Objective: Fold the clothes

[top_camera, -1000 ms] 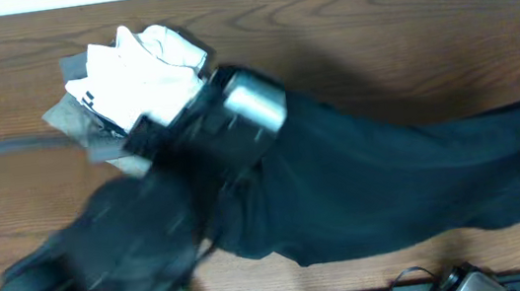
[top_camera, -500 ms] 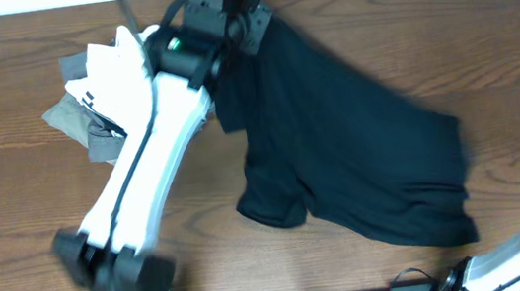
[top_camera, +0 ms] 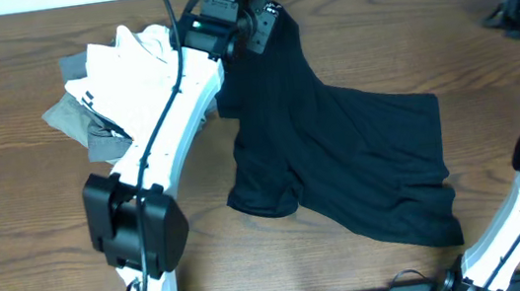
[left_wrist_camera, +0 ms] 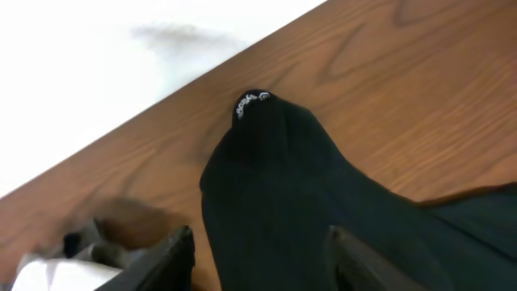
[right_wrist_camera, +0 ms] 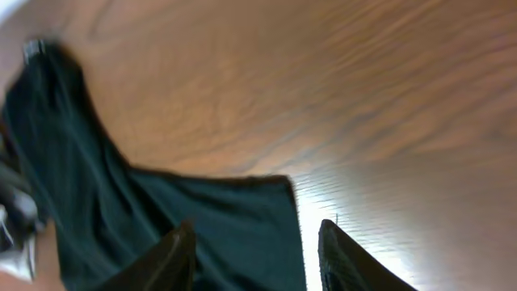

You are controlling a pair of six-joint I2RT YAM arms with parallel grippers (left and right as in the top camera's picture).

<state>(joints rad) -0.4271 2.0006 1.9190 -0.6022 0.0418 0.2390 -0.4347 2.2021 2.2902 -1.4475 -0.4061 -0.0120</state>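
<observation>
One black T-shirt (top_camera: 341, 155), long axis diagonal, narrow tip pointing far-left

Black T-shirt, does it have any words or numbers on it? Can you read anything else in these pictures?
Small white marks on the tip of the black T-shirt: too small and blurred to read.
Nothing else: no other word, number, brand or sign shows in any view.
</observation>
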